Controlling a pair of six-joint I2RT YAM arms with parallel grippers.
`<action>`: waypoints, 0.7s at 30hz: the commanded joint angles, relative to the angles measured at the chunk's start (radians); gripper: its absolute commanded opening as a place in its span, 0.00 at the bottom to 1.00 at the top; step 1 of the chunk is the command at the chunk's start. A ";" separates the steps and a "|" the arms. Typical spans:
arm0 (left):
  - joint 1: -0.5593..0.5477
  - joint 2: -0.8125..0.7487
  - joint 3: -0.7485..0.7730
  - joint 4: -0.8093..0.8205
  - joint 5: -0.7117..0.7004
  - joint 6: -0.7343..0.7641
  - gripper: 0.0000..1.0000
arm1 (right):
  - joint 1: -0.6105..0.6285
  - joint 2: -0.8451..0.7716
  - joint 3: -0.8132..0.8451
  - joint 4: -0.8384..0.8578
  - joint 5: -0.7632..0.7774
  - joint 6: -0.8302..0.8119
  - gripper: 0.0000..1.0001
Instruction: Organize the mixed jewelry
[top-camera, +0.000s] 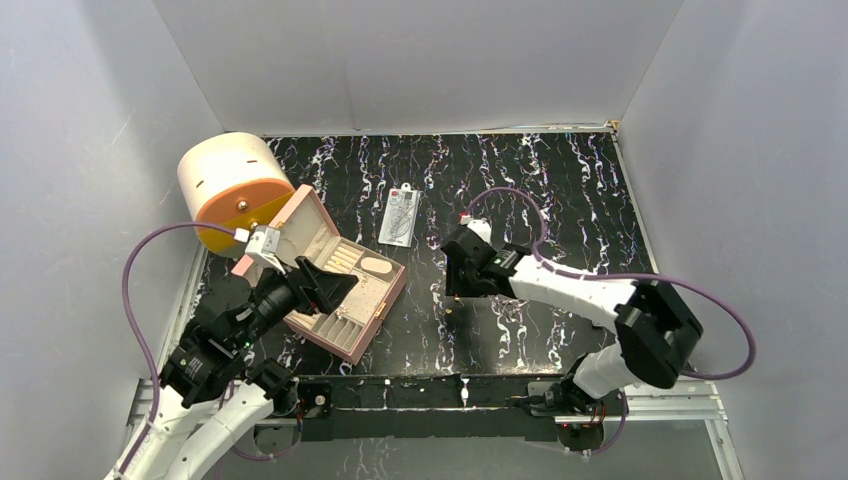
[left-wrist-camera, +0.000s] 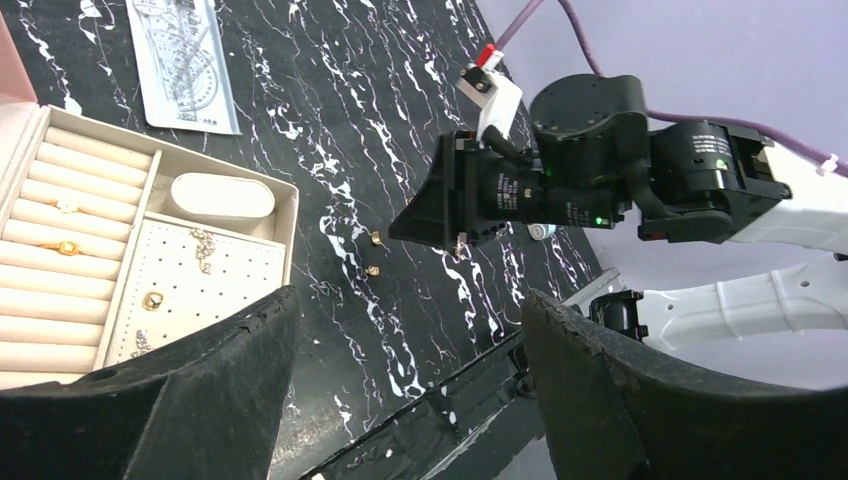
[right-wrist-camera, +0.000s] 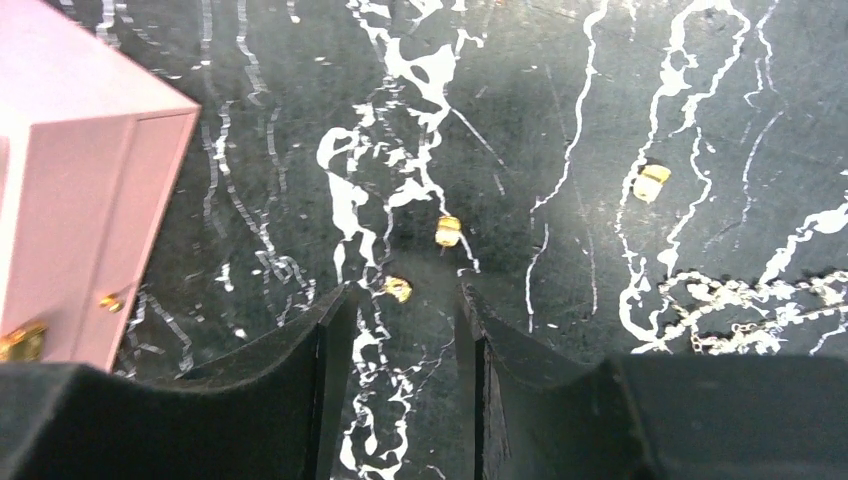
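White arm shells (top-camera: 560, 285), black joints (top-camera: 655, 335), a purple cable (top-camera: 135, 290) looping off each wrist; matte black wedge fingers (left-wrist-camera: 210, 400), a green light (left-wrist-camera: 598, 221) just behind the right gripper (right-wrist-camera: 400, 295).

On the table (top-camera: 560, 190), the box (top-camera: 388, 297) lies left, with a packet (top-camera: 399, 216) behind it to the right. Three studs (right-wrist-camera: 448, 231) lie right of the box, and a chain (right-wrist-camera: 745, 300) lies beyond them.

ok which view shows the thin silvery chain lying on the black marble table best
Right wrist view: the thin silvery chain lies close at the lower right, its links visible. In the left wrist and top external views I cannot pick it out; it is too small or hidden there.
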 joint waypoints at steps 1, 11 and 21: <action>-0.003 0.033 -0.006 0.037 0.021 0.010 0.77 | 0.021 0.062 0.078 -0.092 0.123 0.020 0.49; -0.003 0.123 -0.060 0.177 0.008 0.064 0.77 | 0.072 0.074 0.043 -0.065 -0.003 -0.032 0.47; -0.003 0.234 -0.158 0.361 -0.024 0.058 0.76 | 0.095 0.113 0.049 -0.024 -0.018 -0.026 0.35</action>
